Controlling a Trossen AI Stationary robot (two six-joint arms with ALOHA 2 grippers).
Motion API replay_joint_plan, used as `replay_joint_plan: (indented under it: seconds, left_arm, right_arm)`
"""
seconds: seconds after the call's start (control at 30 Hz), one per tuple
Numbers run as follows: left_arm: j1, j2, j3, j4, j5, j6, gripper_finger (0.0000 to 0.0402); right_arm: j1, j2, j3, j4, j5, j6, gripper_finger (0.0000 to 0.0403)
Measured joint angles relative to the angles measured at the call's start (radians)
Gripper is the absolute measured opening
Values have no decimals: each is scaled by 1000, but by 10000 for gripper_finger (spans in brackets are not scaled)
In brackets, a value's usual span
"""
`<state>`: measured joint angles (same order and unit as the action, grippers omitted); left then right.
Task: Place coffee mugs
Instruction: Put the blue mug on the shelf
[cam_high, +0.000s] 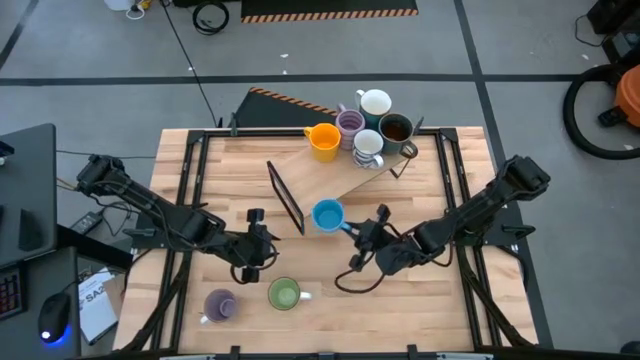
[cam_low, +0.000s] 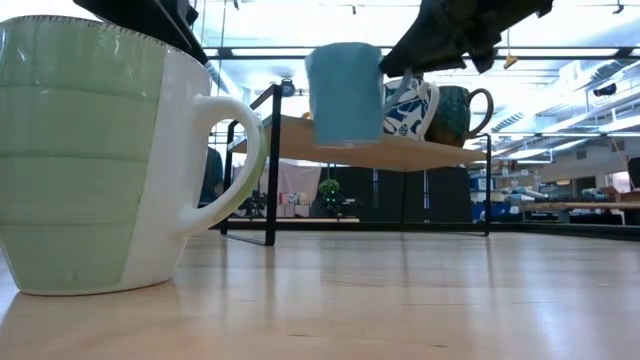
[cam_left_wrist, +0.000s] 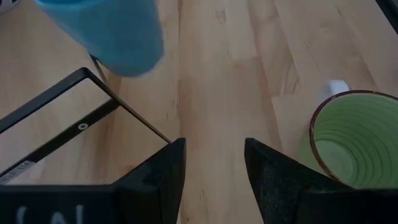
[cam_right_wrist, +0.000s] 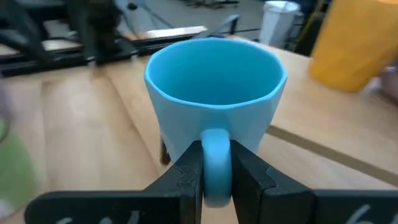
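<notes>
One blue mug (cam_high: 327, 215) hangs mid-tabletop, handle clenched by the right gripper (cam_high: 352, 229); the left gripper (cam_high: 262, 243) waits released nearby.

No legible text, brand, number or sign in any view. A white booklet or box (cam_high: 97, 300) on the desk left of the worktop carries dark lettering, too small to make out. Pale marks on the left pincer's (cam_left_wrist: 213, 163) body, seen in the left wrist view, and similar marks on the right pincer's (cam_right_wrist: 216, 163) body, are cut off and cannot be read
</notes>
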<state>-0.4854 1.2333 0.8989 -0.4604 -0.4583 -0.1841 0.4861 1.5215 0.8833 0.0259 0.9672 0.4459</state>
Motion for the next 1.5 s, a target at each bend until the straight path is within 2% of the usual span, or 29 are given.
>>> replay_joint_plan:
  seconds: [0.2, 0.5, 0.8, 1.0, 1.13, 1.27, 1.5]
  left_arm:
    - [0, 2, 0, 2, 0, -16, 171]
    - [0, 2, 0, 3, 0, -16, 171]
    - [6, 2, 0, 16, 0, -15, 171]
    - [6, 2, 0, 49, 0, -17, 171]
    - [4, 2, 0, 49, 0, -19, 171]
    - [4, 2, 0, 49, 0, -15, 171]
    - [4, 2, 0, 49, 0, -15, 171]
  right_arm:
    - [6, -32, 0, 5, 85, 7, 61]
    - [9, -91, 0, 2, 134, -55, 61]
    - [11, -137, 0, 2, 229, -135, 61]
    - [-58, -137, -5, -66, 225, -91, 61]
    - [-103, -151, -59, -50, 218, -58, 61]
    - [-147, -180, -120, 37, 187, -49, 61]
    - [-207, -209, -224, 298, 108, -146, 63]
